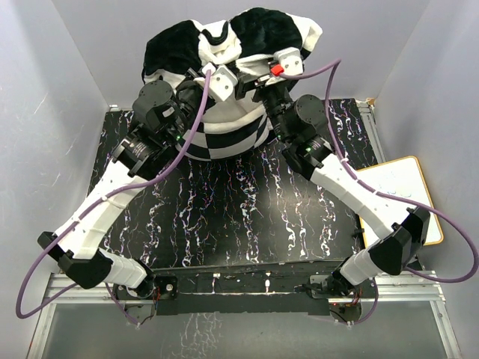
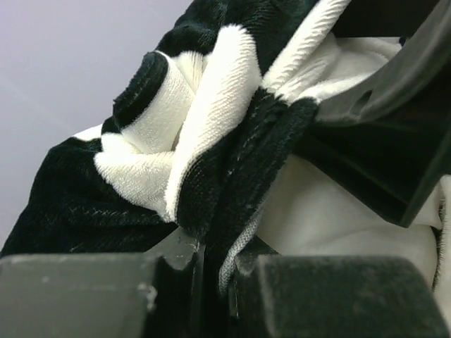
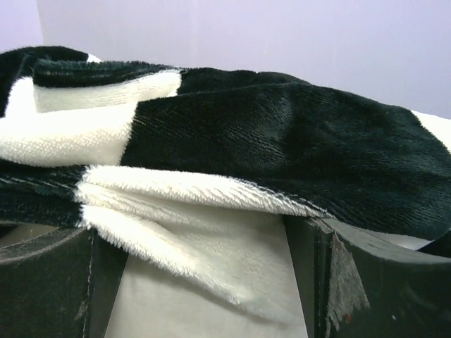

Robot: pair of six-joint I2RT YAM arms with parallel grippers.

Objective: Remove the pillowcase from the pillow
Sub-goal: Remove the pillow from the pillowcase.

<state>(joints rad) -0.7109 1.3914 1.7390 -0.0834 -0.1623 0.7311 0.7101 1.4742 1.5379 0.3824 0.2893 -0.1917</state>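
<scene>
Pillowcase (image 1: 224, 37) bunched at far centre, raised off the black marbled surface (image 1: 224, 217), both arms reaching into it.

Left gripper (image 2: 218, 289): jaws together, clamped on a black-and-white edge fold. Plain off-white pillow (image 2: 331, 211) shows just right of the fold.

Right gripper (image 3: 204, 282): jaws apart, a white plush flap and pillow fabric between them.

From the top view, both grippers show at the pillowcase but partly hide their contact with it; the wrist views show it closer.

White orange-rimmed board (image 1: 400, 187) lies right, well apart.

The bunched pillowcase (image 1: 254, 30) blocks the far end of the table (image 1: 239, 217); its nearer middle lies open.
</scene>
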